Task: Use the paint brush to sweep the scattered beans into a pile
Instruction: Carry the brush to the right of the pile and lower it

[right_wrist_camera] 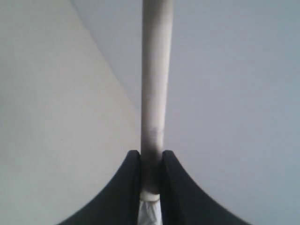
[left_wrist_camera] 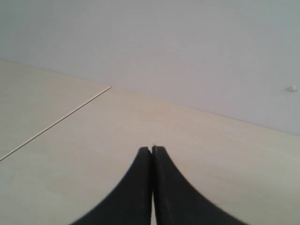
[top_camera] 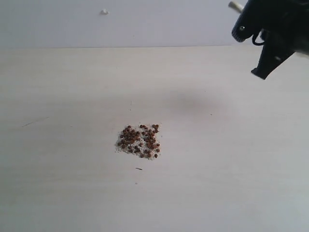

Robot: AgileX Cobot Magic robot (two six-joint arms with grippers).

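Note:
The beans [top_camera: 139, 140] lie as one compact reddish-brown pile in the middle of the pale table [top_camera: 58, 193], mixed with whitish crumbs. My right gripper [top_camera: 248, 17] hangs high at the back right, well away from the pile. It is shut on the paint brush; only the cream handle end [top_camera: 235, 6] pokes out there. In the right wrist view the jaws [right_wrist_camera: 151, 154] clamp the handle [right_wrist_camera: 157, 70], seen edge on, with whitish bristles [right_wrist_camera: 150, 213] behind them. The left gripper [left_wrist_camera: 152, 150] is shut on nothing, over bare table, and is outside the exterior view.
A small dark sliver [top_camera: 139, 168] lies just in front of the pile. A white knob [top_camera: 104, 12] sits on the back wall, also the white knob [left_wrist_camera: 292, 88] in the left wrist view. A thin seam [left_wrist_camera: 56, 123] crosses the tabletop near the left gripper.

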